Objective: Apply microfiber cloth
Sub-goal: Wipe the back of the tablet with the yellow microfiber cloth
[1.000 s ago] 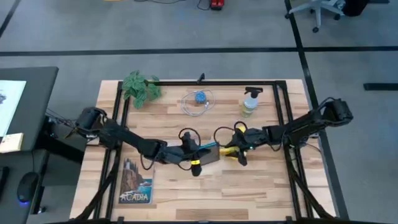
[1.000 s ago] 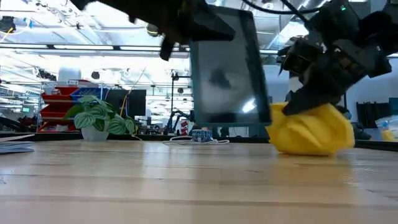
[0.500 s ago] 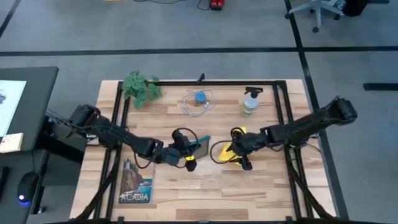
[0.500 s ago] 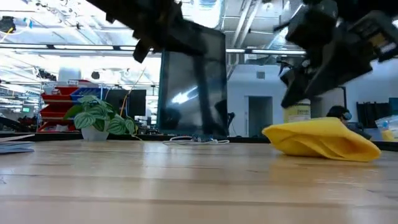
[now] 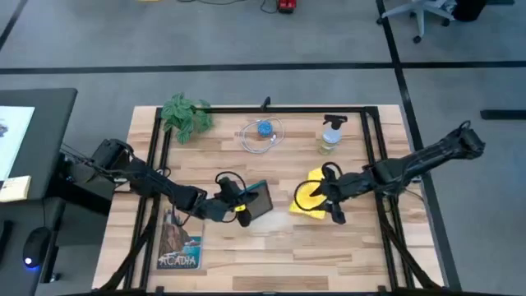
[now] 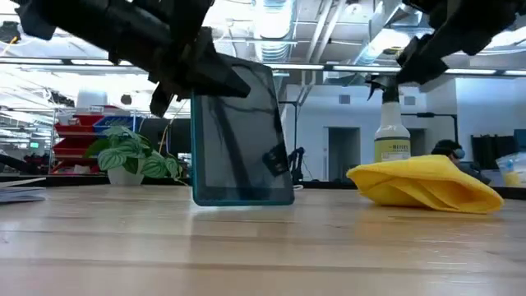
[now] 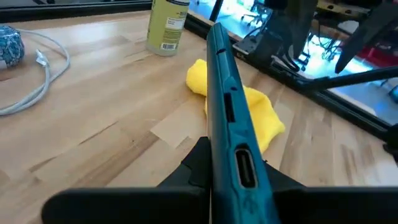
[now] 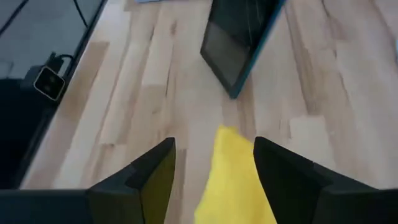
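**Released cloth, tablet stood on edge**

Since half a second ago, right gripper (image 5: 330, 196) has lifted off the microfiber cloth (image 5: 311, 195); its fingers stand apart, empty, above the heap. Cloth: crumpled on the table (image 5: 353, 255), at 3 o'clock from the tablet (image 5: 260, 200), apart. Left gripper (image 5: 240, 205): clamped on tablet, held upright, lower edge on wood. Step in hand, by judgement: between wipes; next calls for regrasping cloth and bringing it to the screen. Right arm reaches low from 3 o'clock.

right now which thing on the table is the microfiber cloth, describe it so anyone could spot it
Start at the wooden table and look to its right half, just in front of the spray bottle. The microfiber cloth lies crumpled there, under the open right gripper. It is the only bright yellow, soft thing, unlike the dark rigid tablet beside it.
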Controlling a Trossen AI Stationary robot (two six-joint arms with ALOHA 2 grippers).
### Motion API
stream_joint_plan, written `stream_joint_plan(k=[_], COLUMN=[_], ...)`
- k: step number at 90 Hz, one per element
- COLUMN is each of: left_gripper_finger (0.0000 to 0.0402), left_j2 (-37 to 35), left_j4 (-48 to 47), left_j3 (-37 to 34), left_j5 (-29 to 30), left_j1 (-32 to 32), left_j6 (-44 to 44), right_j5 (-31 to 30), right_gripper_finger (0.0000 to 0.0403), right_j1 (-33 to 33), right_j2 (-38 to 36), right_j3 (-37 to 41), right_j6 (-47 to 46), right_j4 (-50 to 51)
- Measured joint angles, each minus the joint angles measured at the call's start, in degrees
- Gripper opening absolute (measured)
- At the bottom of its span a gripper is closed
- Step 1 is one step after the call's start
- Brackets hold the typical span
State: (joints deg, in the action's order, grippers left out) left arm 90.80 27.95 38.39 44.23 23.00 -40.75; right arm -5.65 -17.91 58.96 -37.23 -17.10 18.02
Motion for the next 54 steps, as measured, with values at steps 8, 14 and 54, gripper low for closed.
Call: stream_joint_plan(k=[8,14,54], left_gripper_finger=[0.0006,0.0006,0.0007], left_j2=[-0.02,-0.02,-0.02], left_j4=[-0.12,-0.14,-0.24], left_j3=[-0.43,-0.43,-0.43], left_j5=[0.20,0.20,0.02], left_j1=[-0.02,0.00,0.13], left_j6=[-1.28,-1.34,-0.66], right_j5=[-0.13,-0.57,-3.51], right_gripper_finger=[0.0205,0.0213,0.0262], right_j1=[-0.01,-0.49,-7.55], right_j2=[0.28,1.30,12.99], right_j3=[0.00,0.00,0.11], right_j6=[1.00,2.49,24.46], right_j4=[5.68,10.22,20.34])
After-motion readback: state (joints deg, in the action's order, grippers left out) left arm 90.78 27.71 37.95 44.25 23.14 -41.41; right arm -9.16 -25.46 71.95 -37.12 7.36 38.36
